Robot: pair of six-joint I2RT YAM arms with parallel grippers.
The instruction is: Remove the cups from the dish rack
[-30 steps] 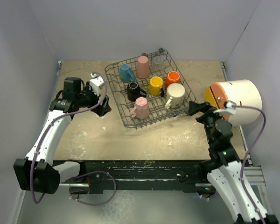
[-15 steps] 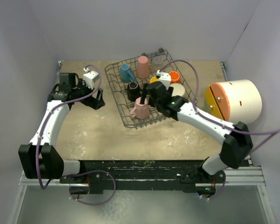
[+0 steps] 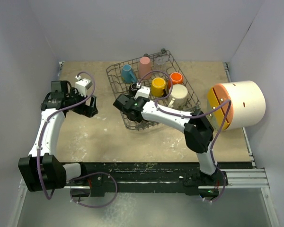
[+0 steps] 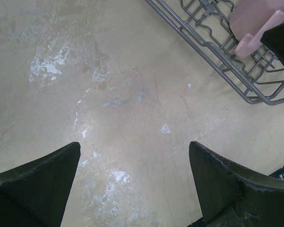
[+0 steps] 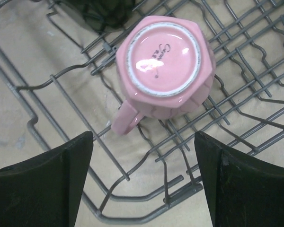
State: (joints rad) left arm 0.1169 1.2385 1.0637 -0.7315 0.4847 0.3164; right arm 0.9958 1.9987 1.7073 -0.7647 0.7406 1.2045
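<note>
Pale pink mug [image 5: 163,71]: upside down, base up, faceted wall, glossy; handle toward 7 o'clock in right wrist view. Sits on wires of dish rack [image 3: 114,82], in rack's 7 o'clock corner.

Right claw [image 5: 143,137] over it, fingers wide apart, gripping nothing; arm hides mug from top camera.

Black mug [image 3: 134,87] next at 12 o'clock. Blue mug [image 3: 128,73], pink tumbler [image 3: 145,66], yellow mug [image 3: 158,86], orange mug [image 3: 175,77], cream mug [image 3: 178,96] farther in.

White cylinder [image 3: 239,104] on worktop [image 3: 99,137], 3 o'clock of rack.

Left claw [image 4: 133,144] spread apart, holding nothing, above worktop, 9 o'clock of rack.
</note>
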